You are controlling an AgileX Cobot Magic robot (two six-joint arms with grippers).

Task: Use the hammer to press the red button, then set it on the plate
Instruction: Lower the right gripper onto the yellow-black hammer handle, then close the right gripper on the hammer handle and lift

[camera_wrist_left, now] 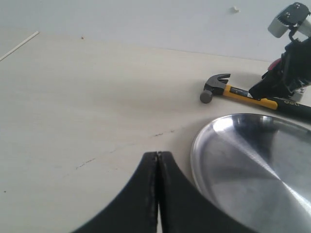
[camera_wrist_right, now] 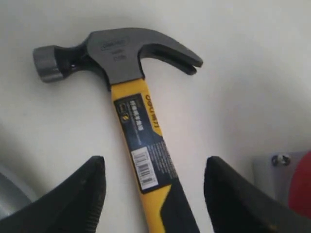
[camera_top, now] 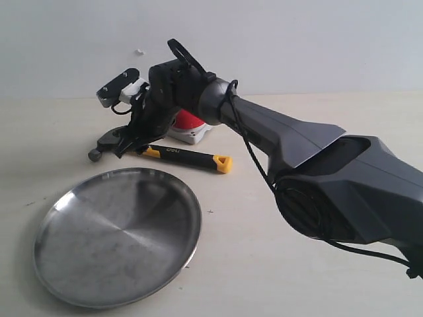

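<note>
Between the spread fingers of the right pincer (camera_wrist_right: 154,167) lies the hammer (camera_wrist_right: 138,121), flat on the table (camera_top: 264,264); the two dark fingers stand well apart, one on each side of the yellow shaft just below the steel head, and neither touches it as far as I can see. The red button (camera_top: 188,121) sits just beside this pincer, close to the handle's black stretch; the plate (camera_top: 119,238) lies near, on the opposite side of the hammer from the button, and nothing rests in it. The left pincer (camera_wrist_left: 158,155) is pressed together with nothing between its fingers; it hangs just beside the plate's rim, well apart from the hammer.

I judge the hammer stiff throughout and top-heavy, the dark head carrying most of the weight; gripped far down by the looped end it would likely droop or twist in the fingers; taken where the pincer now straddles it, near the head, it should stay level and press the dome firmly. The labelled yellow part looks smooth and perhaps a little slippery, so a firm squeeze squarely across the shaft seems wise; the metal plate is hard, and the hammer may clatter or slide if let go from height.
</note>
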